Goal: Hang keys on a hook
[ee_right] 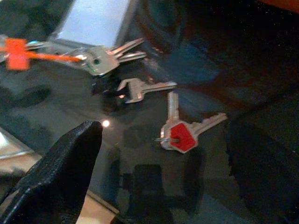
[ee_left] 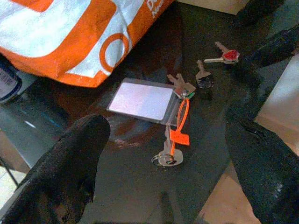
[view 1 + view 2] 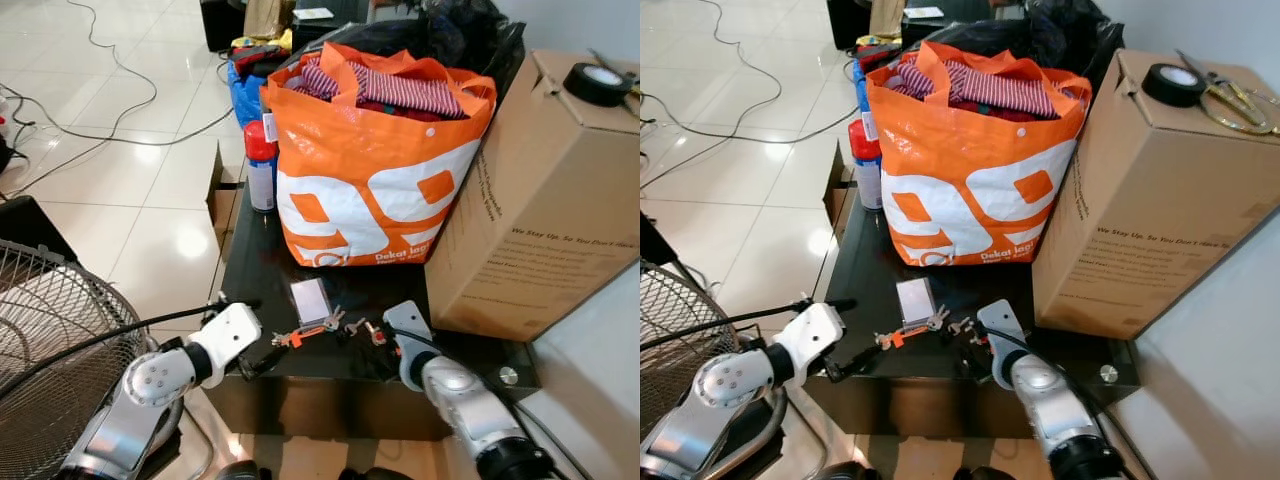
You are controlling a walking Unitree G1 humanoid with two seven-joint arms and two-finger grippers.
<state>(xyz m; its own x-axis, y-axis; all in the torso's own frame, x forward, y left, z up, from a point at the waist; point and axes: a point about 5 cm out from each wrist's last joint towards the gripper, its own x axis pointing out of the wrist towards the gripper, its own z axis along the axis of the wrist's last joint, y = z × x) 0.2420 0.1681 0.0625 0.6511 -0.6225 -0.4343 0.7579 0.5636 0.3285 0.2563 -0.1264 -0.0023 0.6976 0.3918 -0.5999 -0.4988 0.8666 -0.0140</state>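
My left gripper (image 2: pixel 163 140): open, the 2 black fingers (image 2: pixel 65 172) spread wide, holding nothing, at the front edge of the black table (image 3: pixel 260 250) just short of the tagged keys.
My right gripper (image 1: pixel 163 154): open too, 1 finger (image 1: pixel 60 177) in plain sight and the other a dark shape across the gap, empty, hanging low over the red key at the table's front.
Tagged keys (image 2: pixel 175 140): a small bunch lying flat on the glossy top, strung on an orange tie with an orange tag (image 2: pixel 179 138); 1 end carries a ring, the other a few silver keys that touch the corner of the card.
Red key (image 1: pixel 180 135): a silver key with a red head, flat on the table beside a second silver key joined to it, apart from the tagged bunch.
Dark-headed key (image 1: pixel 140 89): between the tagged bunch and the red key, flat on the table.
Card (image 3: pixel 310 298): pale, in a clear sleeve, lying behind the tagged keys.
Orange bag (image 3: pixel 375 170): stands behind the card, stuffed with striped cloth.
Cardboard box (image 3: pixel 545 200): to the right of the bag, with a roll of black tape (image 3: pixel 597 83) on top.
Spray can (image 3: pixel 260 165): red cap, at the bag's left side.
Fan (image 3: pixel 50 350): wire guard, on the floor to my left.
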